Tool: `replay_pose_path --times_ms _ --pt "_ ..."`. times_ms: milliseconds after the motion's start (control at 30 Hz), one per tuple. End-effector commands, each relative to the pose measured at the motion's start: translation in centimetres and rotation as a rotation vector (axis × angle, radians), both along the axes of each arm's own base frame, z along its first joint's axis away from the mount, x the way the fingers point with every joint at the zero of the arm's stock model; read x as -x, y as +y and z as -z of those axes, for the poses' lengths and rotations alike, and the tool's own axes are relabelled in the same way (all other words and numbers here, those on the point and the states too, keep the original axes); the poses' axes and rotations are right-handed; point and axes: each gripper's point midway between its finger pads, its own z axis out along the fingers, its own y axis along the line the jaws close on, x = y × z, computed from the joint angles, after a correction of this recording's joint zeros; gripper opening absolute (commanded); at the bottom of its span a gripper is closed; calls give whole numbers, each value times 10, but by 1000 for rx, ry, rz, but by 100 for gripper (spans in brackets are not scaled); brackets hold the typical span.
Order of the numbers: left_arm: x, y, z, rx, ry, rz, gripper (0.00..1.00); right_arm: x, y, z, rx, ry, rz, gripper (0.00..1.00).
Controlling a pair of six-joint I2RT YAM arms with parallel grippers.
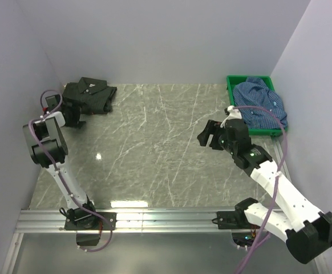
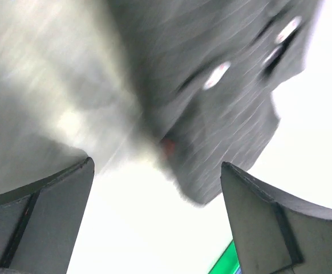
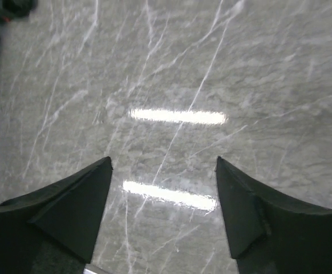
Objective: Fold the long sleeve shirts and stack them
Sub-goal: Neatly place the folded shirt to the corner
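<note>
One black shirt (image 1: 90, 94), one blue shirt (image 1: 261, 103) in green crate (image 1: 232, 90), left end effector (image 2: 156, 165), right end effector (image 3: 164, 162), both spread

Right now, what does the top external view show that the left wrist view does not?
Only the top view: the blue shirt heaped in the green crate, and the right gripper, open over the table. Only the left wrist view: the small red label. Both: the folded black shirt and the open left gripper.
</note>
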Motion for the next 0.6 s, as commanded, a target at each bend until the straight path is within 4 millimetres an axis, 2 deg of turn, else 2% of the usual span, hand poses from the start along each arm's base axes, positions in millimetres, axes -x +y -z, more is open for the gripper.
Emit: replay_pose_path --times_ms 0,33,67,100,167,200,267,300,367,400,467,500,567 --pt "43 -16 -40 -68 45 46 99 -4 -25 -51 40 -122 94 84" --pt "63 -22 -38 -81 102 56 99 -4 -36 -64 55 -156 140 85" --pt "72 -24 -49 -111 103 68 99 -2 -43 -68 74 -164 157 87" --pt "86 -26 -77 -185 64 96 99 3 -51 -73 94 -164 185 88" --pt "113 -32 -97 -270 89 115 99 10 -73 -84 125 -192 276 89" --pt "131 -34 -129 -355 36 138 99 16 -81 -88 138 -186 305 89" --pt "161 -41 -150 -446 36 179 99 29 -101 -97 155 -200 388 91" --pt "180 -47 -180 -491 -37 187 99 33 -107 -106 148 -220 411 91" --pt "206 -57 -203 -543 -98 213 99 46 -119 -121 134 -266 452 93" --pt "231 -64 -227 -597 -168 210 99 52 -130 -126 142 -284 493 95" --pt "255 -76 -237 -654 -206 216 99 67 -142 -138 129 -347 518 96" --pt "279 -77 -250 -710 -243 186 99 70 -147 -139 129 -367 532 96" --pt "301 -88 -261 -756 -296 213 99 85 -154 -150 86 -441 540 97"
